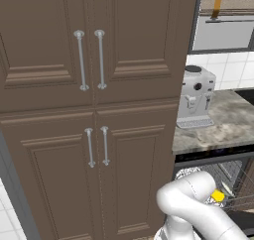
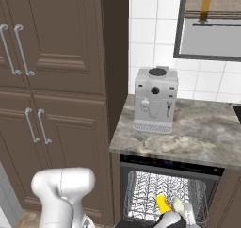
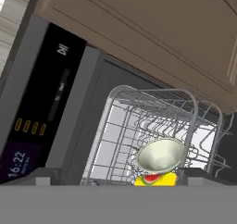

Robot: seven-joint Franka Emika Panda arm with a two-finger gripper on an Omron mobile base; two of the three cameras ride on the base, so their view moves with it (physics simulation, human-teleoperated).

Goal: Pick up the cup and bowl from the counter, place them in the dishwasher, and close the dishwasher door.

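Hand view had the story: the bowl (image 3: pixel 160 154) sat tipped in the wire rack (image 3: pixel 152 121) of the dishwasher (image 3: pixel 55 93), its hollow turned toward the camera, and the cup (image 3: pixel 156 178) lay just below it, touching or nearly so, with a red mark on its yellow side. Both finger tips (image 3: pixel 42 180) stood far apart at the bottom corners with nothing between them, so the hand was open and empty, and that fit a release already made: both pieces were in the rack and the desk (image 2: pixel 197 133) carried just the coffee machine (image 2: pixel 155 100). From the right base view the cup (image 2: pixel 163 203) showed as a yellow wedge low in the rack (image 2: pixel 146 194), the pale bowl (image 2: pixel 179 205) beside it, with the dark hand (image 2: pixel 170 221) just in front at the bottom edge. Left base view caught a speck of cup (image 1: pixel 217 196) past the white elbow, under the desk's (image 1: pixel 218 130) slab edge. Why so low? By my reading the arm had reached down into the open machine, and the rack was pulled out toward it. The black strip with its clock display ran up the left of the hand view, the camera rolled on its side. What was left, I'd judge, was the door, whose position could not be made out for certain; the hand would need to back clear of the rack first.
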